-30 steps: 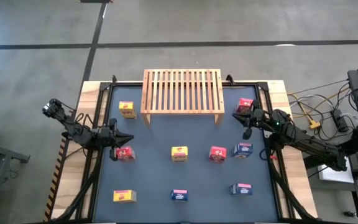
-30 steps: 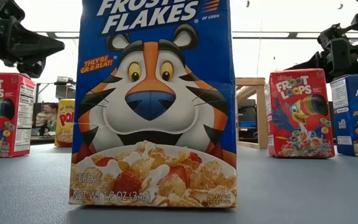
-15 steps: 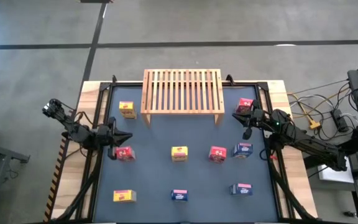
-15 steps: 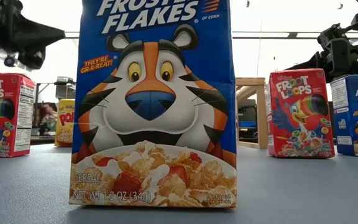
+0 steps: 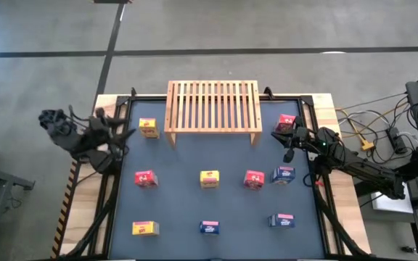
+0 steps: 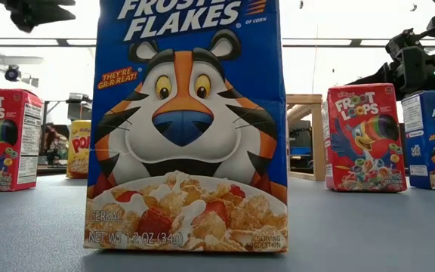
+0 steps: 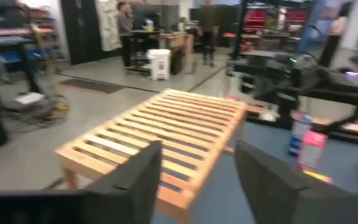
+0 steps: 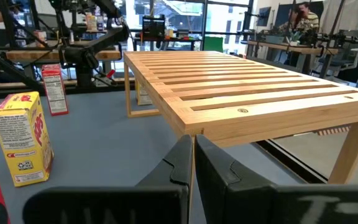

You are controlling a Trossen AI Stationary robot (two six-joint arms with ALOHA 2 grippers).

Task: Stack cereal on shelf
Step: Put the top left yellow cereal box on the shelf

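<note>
The shelf (image 5: 212,106), a light wooden slatted rack, stands at the table's far middle. Cereal boxes stand upright on the dark mat: yellow (image 5: 148,127) left of the shelf, red (image 5: 287,122) right of it, a middle row of red (image 5: 145,178), yellow (image 5: 209,178), red (image 5: 253,179) and blue (image 5: 283,175), and a near row of yellow (image 5: 145,229), blue (image 5: 209,228) and blue (image 5: 281,220). My left gripper (image 7: 197,180) is open and raised at the far left, facing the shelf (image 7: 160,134), holding nothing. My right gripper (image 8: 193,155) is shut beside the far red box.
The near blue box (image 6: 187,125) fills the middle of the low view. The right arm (image 5: 354,163) reaches in over the table's right edge. Cables and equipment (image 5: 383,130) lie off the table to the right. People stand in the room beyond.
My left gripper has risen and swung away from the middle-row red box, toward the table's far left corner, turning to face the shelf. In the low view it has climbed almost out of the picture's top. The boxes and my right arm have stayed put.
</note>
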